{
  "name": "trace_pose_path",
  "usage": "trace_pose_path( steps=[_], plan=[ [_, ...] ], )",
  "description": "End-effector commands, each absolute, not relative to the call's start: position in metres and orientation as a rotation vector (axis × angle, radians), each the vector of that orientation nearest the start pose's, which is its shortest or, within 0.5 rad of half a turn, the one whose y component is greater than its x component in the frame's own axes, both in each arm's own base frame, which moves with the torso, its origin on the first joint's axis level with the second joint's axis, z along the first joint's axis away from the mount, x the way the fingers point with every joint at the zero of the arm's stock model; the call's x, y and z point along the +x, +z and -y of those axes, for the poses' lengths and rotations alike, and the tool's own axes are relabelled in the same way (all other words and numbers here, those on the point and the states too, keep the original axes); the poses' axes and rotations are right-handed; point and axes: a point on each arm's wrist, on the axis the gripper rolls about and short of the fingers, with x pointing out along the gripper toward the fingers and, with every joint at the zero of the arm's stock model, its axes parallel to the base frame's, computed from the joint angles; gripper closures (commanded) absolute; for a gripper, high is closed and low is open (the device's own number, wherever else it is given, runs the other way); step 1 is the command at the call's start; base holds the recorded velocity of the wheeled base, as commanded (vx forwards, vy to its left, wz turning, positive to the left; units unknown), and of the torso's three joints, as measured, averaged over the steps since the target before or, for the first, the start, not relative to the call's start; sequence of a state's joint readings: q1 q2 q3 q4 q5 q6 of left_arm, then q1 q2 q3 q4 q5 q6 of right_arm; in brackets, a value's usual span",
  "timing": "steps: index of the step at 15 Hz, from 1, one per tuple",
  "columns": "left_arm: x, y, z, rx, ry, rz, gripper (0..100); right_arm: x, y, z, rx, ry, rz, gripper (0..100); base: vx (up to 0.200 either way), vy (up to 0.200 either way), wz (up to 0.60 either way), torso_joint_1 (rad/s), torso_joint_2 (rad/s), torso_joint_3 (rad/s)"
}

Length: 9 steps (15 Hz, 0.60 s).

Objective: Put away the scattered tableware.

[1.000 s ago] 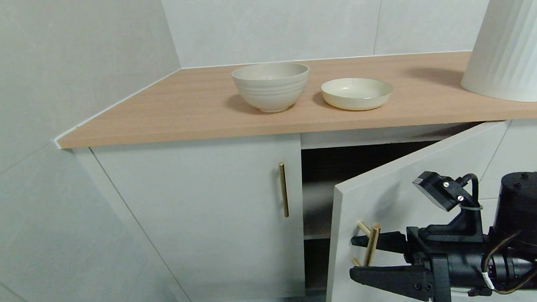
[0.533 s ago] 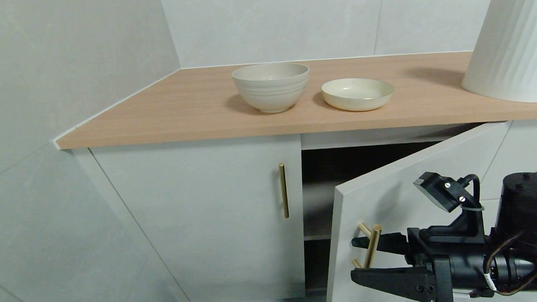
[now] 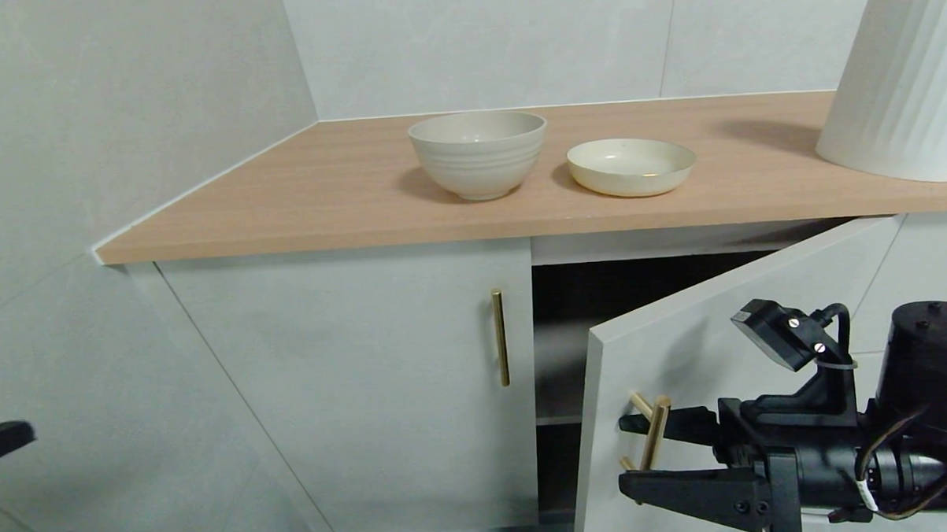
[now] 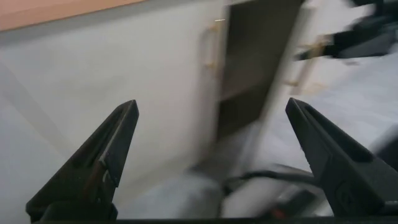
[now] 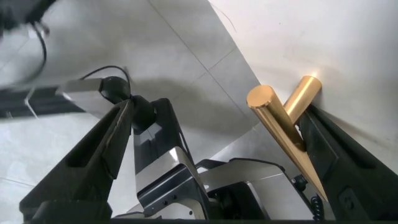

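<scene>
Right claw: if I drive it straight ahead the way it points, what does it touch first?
The right claw is open and straddles the brass handle of the open cabinet door. Pushed on, that bar would probably meet the claw's inner base first; depth is unclear.

Head cam: in front of the open cabinet door (image 3: 704, 321), looking forward and down, mid range, countertop (image 3: 345, 192) above it. Right wrist cam: very close to the door's brass handle (image 5: 280, 127), facing the door. Left wrist cam: farther off, left of the door, blurred. All share the handle.
</scene>
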<state>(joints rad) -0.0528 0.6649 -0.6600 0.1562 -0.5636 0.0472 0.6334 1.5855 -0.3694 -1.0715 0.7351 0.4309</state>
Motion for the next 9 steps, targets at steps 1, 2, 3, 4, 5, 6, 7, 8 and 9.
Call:
trace_pose_path(
  steps=[1,2,3,4,5,6,7,8,9],
  plan=[
    [0.107,0.248,0.030,-0.045,-0.762,-0.351,0,0.177,0.149,-0.149,0.368,1.309,-0.445,0,0.000,0.000,0.00,0.000,0.00,0.000],
    [0.126,0.238,0.038,-0.055,-0.796,-0.416,0,0.178,0.149,-0.149,0.368,1.308,-0.447,0,0.000,0.000,0.00,0.000,0.00,0.000],
    [0.134,0.228,0.045,-0.058,-0.831,-0.464,0,0.178,0.148,-0.149,0.370,1.307,-0.451,0,0.000,0.000,0.00,0.000,0.00,0.000],
    [0.140,0.218,0.054,-0.073,-0.869,-0.516,0,0.179,0.147,-0.150,0.370,1.306,-0.456,0,0.000,0.000,0.00,0.000,0.00,0.000],
    [0.144,0.211,0.064,-0.095,-0.913,-0.554,0,0.178,0.146,-0.150,0.370,1.307,-0.460,0,0.000,0.000,0.00,0.000,0.00,0.000],
    [0.145,0.207,0.072,-0.124,-0.943,-0.581,0,0.178,0.146,-0.150,0.370,1.307,-0.460,0,0.000,0.000,0.00,0.000,0.00,0.000],
    [0.147,0.202,0.081,-0.153,-0.972,-0.612,0,0.179,0.146,-0.150,0.370,1.305,-0.459,0,0.000,0.000,0.00,0.000,0.00,0.000],
    [0.150,0.197,0.089,-0.172,-0.995,-0.636,0,0.179,0.146,-0.150,0.370,1.305,-0.459,0,0.000,0.000,0.00,0.000,0.00,0.000],
    [0.155,0.188,0.096,-0.184,-1.009,-0.658,0,0.178,0.145,-0.150,0.371,1.306,-0.464,0,0.000,0.000,0.00,0.000,0.00,0.000]
  ],
)
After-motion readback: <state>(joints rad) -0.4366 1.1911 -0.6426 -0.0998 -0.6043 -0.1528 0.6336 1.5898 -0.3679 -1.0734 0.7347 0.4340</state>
